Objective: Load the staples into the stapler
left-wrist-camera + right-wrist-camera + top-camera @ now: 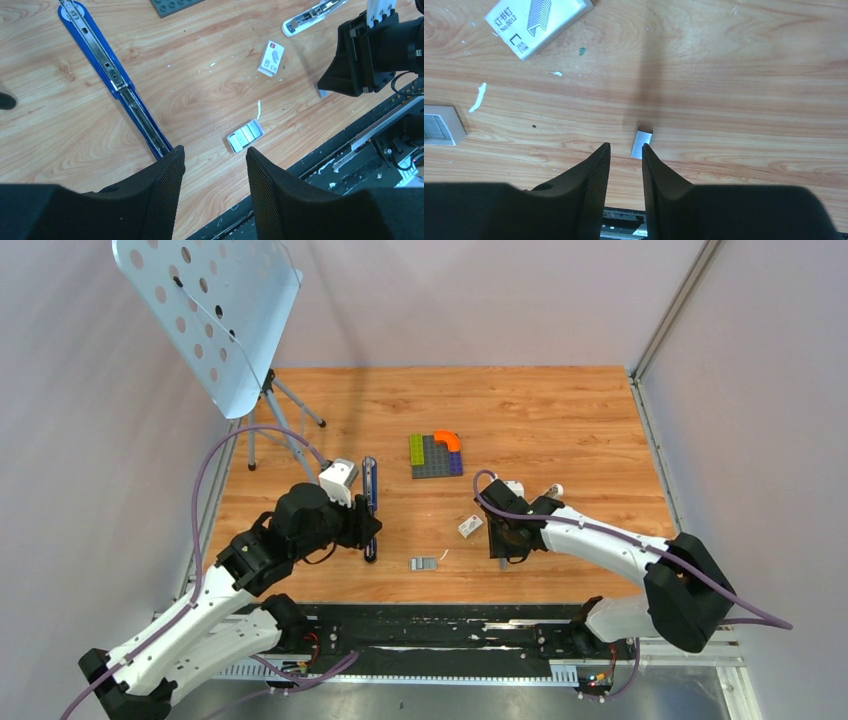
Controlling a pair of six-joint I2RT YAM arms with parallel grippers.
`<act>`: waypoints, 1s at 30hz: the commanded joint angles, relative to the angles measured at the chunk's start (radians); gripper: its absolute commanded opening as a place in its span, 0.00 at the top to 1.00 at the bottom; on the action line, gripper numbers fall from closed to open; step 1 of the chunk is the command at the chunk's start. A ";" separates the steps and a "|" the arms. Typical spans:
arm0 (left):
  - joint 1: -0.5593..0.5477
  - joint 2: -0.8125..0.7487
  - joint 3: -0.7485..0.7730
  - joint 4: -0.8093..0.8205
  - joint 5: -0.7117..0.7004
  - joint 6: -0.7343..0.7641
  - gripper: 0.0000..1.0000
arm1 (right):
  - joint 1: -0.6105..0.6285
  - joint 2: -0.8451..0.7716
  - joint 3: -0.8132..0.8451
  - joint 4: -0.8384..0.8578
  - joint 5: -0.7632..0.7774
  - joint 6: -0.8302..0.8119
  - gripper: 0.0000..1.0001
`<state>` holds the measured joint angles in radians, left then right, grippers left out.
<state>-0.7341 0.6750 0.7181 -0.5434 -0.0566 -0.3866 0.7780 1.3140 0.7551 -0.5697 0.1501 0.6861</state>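
The blue stapler (370, 485) lies opened out flat on the table, its silver channel (112, 75) facing up. My left gripper (214, 155) is open and empty, with its left finger over the stapler's near end; it also shows in the top view (368, 532). A small open tray of grey staples (245, 136) lies just beyond its fingertips. The white printed staple box (536, 22) lies further off. My right gripper (625, 147) is slightly open and empty. A short grey staple strip (642, 144) lies on the table just past its right fingertip.
A multicoloured block plate (436, 454) sits mid-table. A white stapler lies near my right arm. A perforated music stand (215, 310) stands at the back left. The black base rail (450, 635) runs along the near table edge.
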 commanded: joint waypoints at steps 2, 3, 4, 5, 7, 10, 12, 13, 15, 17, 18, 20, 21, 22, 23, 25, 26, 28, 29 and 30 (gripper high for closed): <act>0.006 -0.031 0.035 -0.044 -0.005 0.032 0.48 | -0.015 0.044 0.012 -0.066 0.022 0.017 0.67; 0.006 -0.038 0.036 -0.048 -0.003 0.038 0.48 | -0.015 0.047 0.009 -0.066 0.025 0.022 0.67; 0.006 -0.044 0.038 -0.052 -0.003 0.046 0.48 | -0.015 0.049 0.008 -0.066 0.031 0.025 0.67; 0.006 -0.049 0.039 -0.058 -0.005 0.053 0.48 | -0.015 0.048 0.005 -0.066 0.034 0.028 0.67; 0.005 -0.060 0.041 -0.070 -0.015 0.061 0.47 | -0.016 0.045 0.000 -0.065 0.040 0.034 0.67; 0.005 -0.071 0.033 -0.066 -0.017 0.062 0.47 | -0.016 0.046 -0.007 -0.060 0.042 0.034 0.67; 0.004 -0.077 0.027 -0.064 -0.015 0.061 0.47 | -0.016 0.048 -0.013 -0.052 0.038 0.033 0.67; 0.005 -0.078 0.025 -0.063 -0.015 0.060 0.48 | -0.015 0.049 -0.015 -0.048 0.035 0.033 0.67; 0.006 -0.078 0.024 -0.063 -0.017 0.060 0.47 | -0.014 0.052 -0.020 -0.044 0.034 0.032 0.68; 0.005 -0.078 0.024 -0.063 -0.018 0.062 0.47 | -0.015 0.055 -0.024 -0.040 0.035 0.031 0.68; 0.005 -0.079 0.024 -0.064 -0.019 0.062 0.47 | -0.015 0.058 -0.028 -0.037 0.035 0.030 0.68; 0.005 -0.078 0.024 -0.064 -0.021 0.063 0.47 | -0.016 0.065 -0.032 -0.029 0.030 0.028 0.68; 0.006 -0.077 0.024 -0.064 -0.023 0.063 0.48 | -0.016 0.072 -0.034 -0.025 0.028 0.027 0.68; 0.006 -0.078 0.023 -0.063 -0.024 0.062 0.47 | -0.015 0.076 -0.034 -0.022 0.024 0.027 0.69; 0.005 -0.078 0.023 -0.063 -0.025 0.062 0.47 | -0.016 0.079 -0.036 -0.017 0.022 0.026 0.69; 0.005 -0.078 0.022 -0.063 -0.026 0.061 0.47 | -0.016 0.085 -0.037 -0.010 0.020 0.021 0.71; 0.005 -0.078 0.021 -0.064 -0.027 0.062 0.47 | -0.015 0.087 -0.038 -0.005 0.018 0.018 0.71; 0.005 -0.077 0.021 -0.063 -0.029 0.062 0.47 | -0.015 0.094 -0.039 -0.001 0.016 0.013 0.73; 0.006 -0.077 0.021 -0.063 -0.030 0.061 0.47 | -0.017 0.096 -0.040 0.001 0.016 0.011 0.73; 0.006 -0.077 0.021 -0.063 -0.031 0.062 0.47 | -0.016 0.099 -0.039 0.002 0.016 0.010 0.73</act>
<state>-0.7345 0.6041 0.7300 -0.5938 -0.0757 -0.3401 0.7780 1.3968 0.7334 -0.5674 0.1650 0.7055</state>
